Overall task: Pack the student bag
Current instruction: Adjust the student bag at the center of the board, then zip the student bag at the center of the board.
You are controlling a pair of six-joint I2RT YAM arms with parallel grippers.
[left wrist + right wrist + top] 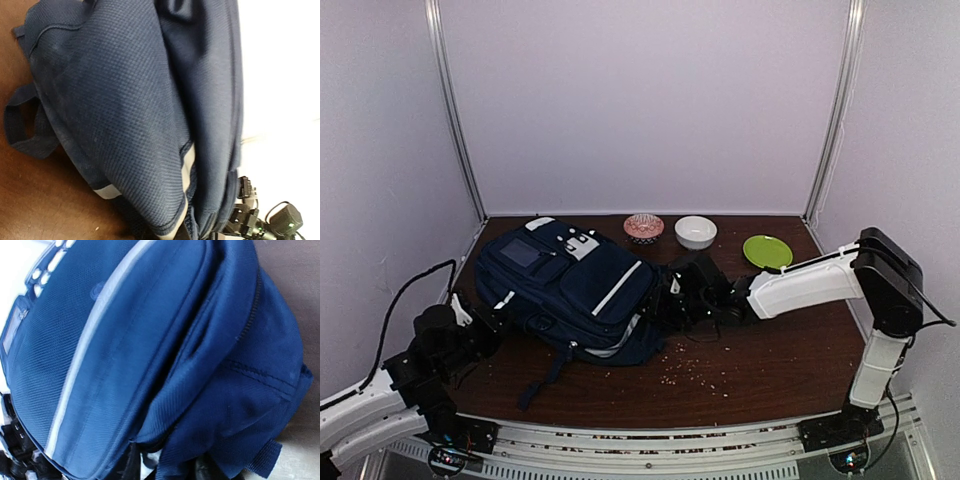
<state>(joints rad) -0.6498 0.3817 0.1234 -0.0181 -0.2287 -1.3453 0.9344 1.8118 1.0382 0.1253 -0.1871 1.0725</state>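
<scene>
The student bag (575, 285), navy blue with white patches and a white stripe, lies flat on the left half of the brown table. It fills the left wrist view (125, 100) and the right wrist view (150, 340). My left gripper (492, 318) is at the bag's left edge; its fingers are hidden and I cannot tell its state. My right gripper (672, 297) is pressed into the bag's right side. Its dark fingers (205, 471) sit at the bottom of the right wrist view with bunched bag fabric pinched between them.
A patterned pink bowl (643, 227), a white bowl (695, 232) and a green plate (767, 251) stand along the back. Small crumbs (700, 365) lie scattered in front of the bag. A dark strap (535, 385) trails toward the near edge.
</scene>
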